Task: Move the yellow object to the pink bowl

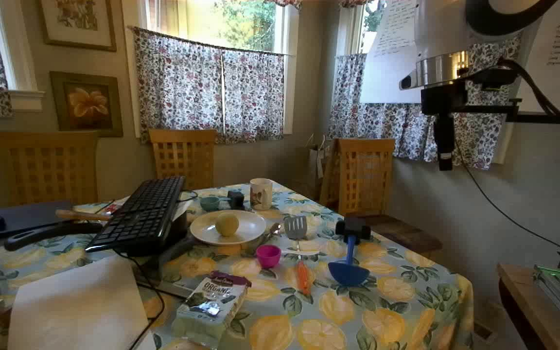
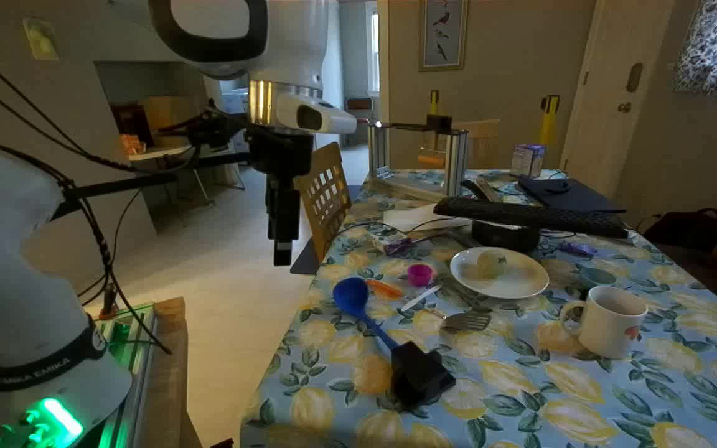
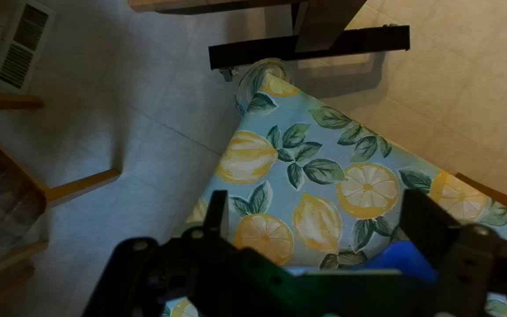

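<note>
"Paper (image 1: 78, 306) lies at the near left of the tabletop (image 1: 372, 295) in an exterior view. What follows as you go right?"

"A black keyboard (image 1: 141, 211), set aslant, then a packet (image 1: 209, 308) with a purple top, lying in the foreground. A small green bowl (image 1: 209, 203) stands further back."

"And the yellow lump (image 1: 227, 225)?"

"It rests on the white plate (image 1: 253, 227), near the middle, in both exterior views."

"Past the plate?"

"A mug (image 1: 260, 197) stands upright toward the back. Nearer, the pink bowl (image 1: 268, 256) sits upright, close to the plate but not touching it."

"I see a slotted spatula (image 1: 296, 226) next."

"Yes, lying down, with an orange piece (image 1: 303, 278) nearer us; I can't tell what that is. Right of them comes a blue ladle (image 1: 349, 274), its handle running back to a black block (image 1: 353, 229)."

"So the claw (image 1: 446, 165) comes last. How does it stand?"

"It hangs in the air to the right of all these, pointing down, well apart from the yellow lump and the pink bowl. In the wrist view its fingers (image 3: 216, 213) are spread wide, with the lemon-printed tabletop showing between them."
</note>
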`<state>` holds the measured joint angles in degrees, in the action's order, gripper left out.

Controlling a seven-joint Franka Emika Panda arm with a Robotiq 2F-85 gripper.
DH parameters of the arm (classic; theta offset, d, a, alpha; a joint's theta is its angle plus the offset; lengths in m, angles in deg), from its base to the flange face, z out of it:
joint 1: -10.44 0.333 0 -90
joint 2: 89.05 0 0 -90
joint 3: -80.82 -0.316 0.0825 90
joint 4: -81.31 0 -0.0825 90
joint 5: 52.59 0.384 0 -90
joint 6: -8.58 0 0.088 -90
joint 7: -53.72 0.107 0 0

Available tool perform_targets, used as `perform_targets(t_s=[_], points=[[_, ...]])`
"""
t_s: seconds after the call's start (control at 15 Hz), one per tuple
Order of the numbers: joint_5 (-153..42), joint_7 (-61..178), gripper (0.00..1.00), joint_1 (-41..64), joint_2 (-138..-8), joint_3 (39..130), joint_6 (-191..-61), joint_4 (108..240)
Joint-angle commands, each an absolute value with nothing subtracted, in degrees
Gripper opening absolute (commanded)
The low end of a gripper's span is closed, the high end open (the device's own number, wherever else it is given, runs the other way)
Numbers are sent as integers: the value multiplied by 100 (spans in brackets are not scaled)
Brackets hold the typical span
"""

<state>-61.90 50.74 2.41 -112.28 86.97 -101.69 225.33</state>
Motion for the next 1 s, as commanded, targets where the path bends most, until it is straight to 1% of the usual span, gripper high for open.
perform_targets(t_s=[0.0,0.47,0.67,0.93], points=[[-6196,5082,100,263,-11228,8716,-10160,22527],[-6196,5082,100,263,-11228,8716,-10160,22527],[-6453,4797,100,289,-11093,8718,-10834,22388],[-6827,4022,100,331,-10618,8821,-11831,21796]])
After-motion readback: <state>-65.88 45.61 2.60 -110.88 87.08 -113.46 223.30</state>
